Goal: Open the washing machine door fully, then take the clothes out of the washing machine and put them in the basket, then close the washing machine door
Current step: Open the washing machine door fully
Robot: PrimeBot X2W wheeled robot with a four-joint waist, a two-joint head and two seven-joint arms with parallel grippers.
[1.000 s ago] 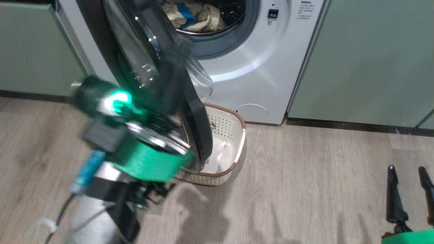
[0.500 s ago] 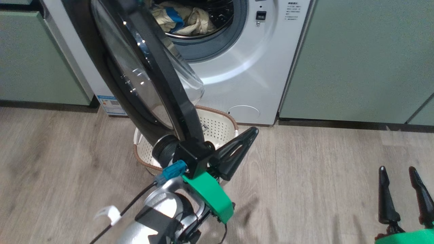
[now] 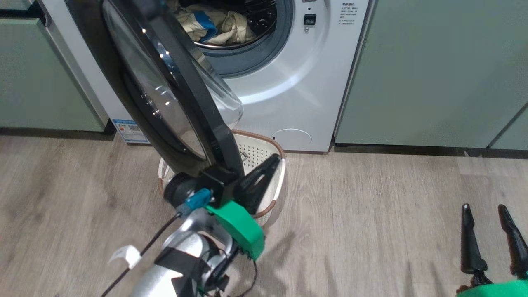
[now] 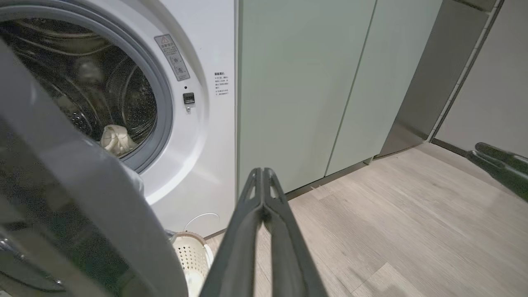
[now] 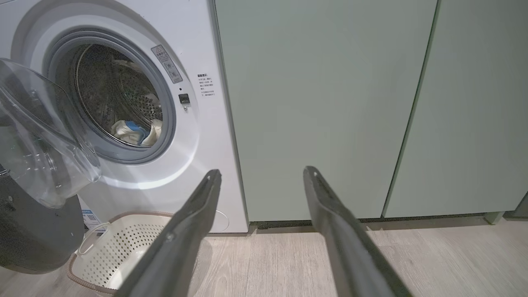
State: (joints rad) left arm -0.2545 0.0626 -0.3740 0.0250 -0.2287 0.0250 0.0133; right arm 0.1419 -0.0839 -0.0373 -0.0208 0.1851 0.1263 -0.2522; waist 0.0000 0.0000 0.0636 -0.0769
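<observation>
The white washing machine [image 3: 288,90] has its door [image 3: 181,95] swung out to the left, black rim edge-on and glass bowl bulging toward the drum. Pale yellow and blue clothes [image 3: 214,24] lie in the drum, and they also show as clothes [image 5: 136,132] in the right wrist view. The cream basket [image 3: 270,187] sits on the floor under the door's lower edge. My left gripper [image 3: 274,160] is shut and empty, just below the door's rim over the basket, fingers pointing right. Low at the right, far from the machine, my right gripper [image 3: 483,210] stands open and empty.
Pale green cabinets [image 3: 433,70] flank the machine on both sides. Wood floor [image 3: 371,214] stretches open between the basket and my right gripper. A dark plinth [image 3: 412,149] runs along the cabinet bases. In the left wrist view the door [image 4: 82,198] crowds the left side.
The head camera has shifted, moving the scene left. My left arm has swung from against the door's rim to below its lower edge, fingers now pointing right. The right gripper has stayed put.
</observation>
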